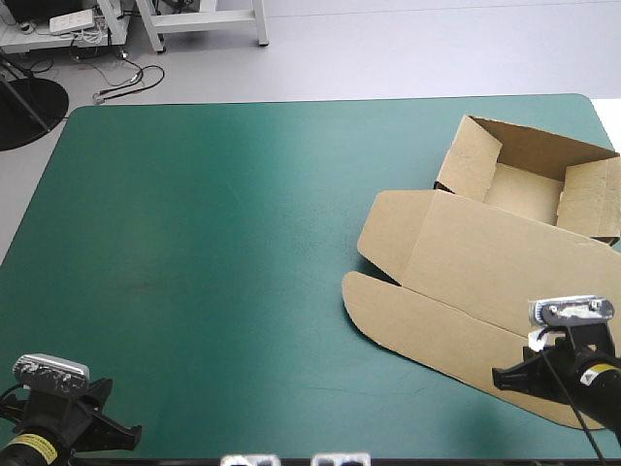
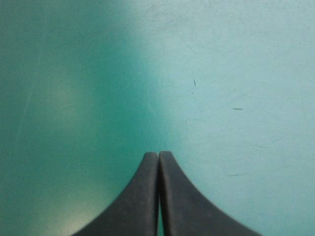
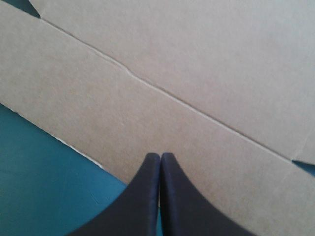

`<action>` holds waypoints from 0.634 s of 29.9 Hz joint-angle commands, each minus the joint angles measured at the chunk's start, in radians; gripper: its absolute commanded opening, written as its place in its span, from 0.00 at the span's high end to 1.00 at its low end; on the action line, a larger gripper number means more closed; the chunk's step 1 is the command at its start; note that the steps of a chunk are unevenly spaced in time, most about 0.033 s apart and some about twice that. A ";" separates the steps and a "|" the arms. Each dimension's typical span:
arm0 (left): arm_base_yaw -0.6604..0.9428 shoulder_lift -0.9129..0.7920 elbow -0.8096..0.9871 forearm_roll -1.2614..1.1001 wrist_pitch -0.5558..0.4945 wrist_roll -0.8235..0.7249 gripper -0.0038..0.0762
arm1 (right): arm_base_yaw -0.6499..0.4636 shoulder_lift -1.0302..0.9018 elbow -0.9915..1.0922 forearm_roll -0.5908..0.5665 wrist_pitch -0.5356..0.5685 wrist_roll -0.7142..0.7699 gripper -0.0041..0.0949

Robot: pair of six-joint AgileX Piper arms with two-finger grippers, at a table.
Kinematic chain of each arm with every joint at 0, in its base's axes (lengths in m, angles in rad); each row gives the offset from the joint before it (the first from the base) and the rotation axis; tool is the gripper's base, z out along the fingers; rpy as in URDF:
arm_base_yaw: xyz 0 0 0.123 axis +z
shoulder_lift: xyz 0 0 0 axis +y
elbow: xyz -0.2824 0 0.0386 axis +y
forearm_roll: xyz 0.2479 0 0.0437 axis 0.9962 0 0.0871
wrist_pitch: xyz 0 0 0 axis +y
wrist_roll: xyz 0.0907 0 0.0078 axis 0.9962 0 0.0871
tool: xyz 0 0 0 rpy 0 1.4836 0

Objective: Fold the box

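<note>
From above, the box (image 1: 466,262) lies on the right side of the table (image 1: 213,243), reaching from near the far right corner down toward the near right edge. It is an open tray with the lid flat. The tray part sits farthest away, brown walls standing up around a pale floor and a side flap leaning inward on the right. The lid spreads toward me as one wide sheet with a crease across it, a front strip beyond that, and rounded tabs on its left end. My left gripper (image 1: 116,432) sits low at the near left corner over bare teal-green cover, well apart from the board. My right gripper (image 1: 514,379) hangs over the lid's near strip, close to the near right edge.

In the left wrist view, my left gripper (image 2: 158,156) is pressed together, its black fingers meeting in one pointed arch with nothing between them. Ahead lies only teal-green cover (image 2: 221,73), lightly scratched.

In the right wrist view, my right gripper (image 3: 160,157) is pinched together too, gripping nothing. Its tip lies over the box (image 3: 187,59) just inside the board's near edge. Brown board fills the scene ahead, flat, with one long crease running slantwise across it. Teal-green cover (image 3: 39,172) shows beside the fingers along the sheet's edge.
</note>
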 commanded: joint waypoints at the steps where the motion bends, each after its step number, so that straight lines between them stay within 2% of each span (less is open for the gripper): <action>1: -0.003 0.011 -0.022 0.000 -0.048 -0.005 0.96 | 0.002 -0.056 0.073 -0.008 -0.068 0.015 0.97; 9: -0.003 0.011 -0.022 0.000 -0.048 -0.014 0.96 | 0.002 -0.146 0.110 -0.010 -0.065 0.018 0.97; 19: -0.003 0.011 -0.022 0.000 -0.048 -0.014 0.96 | 0.002 -0.150 0.110 -0.007 -0.065 0.018 0.97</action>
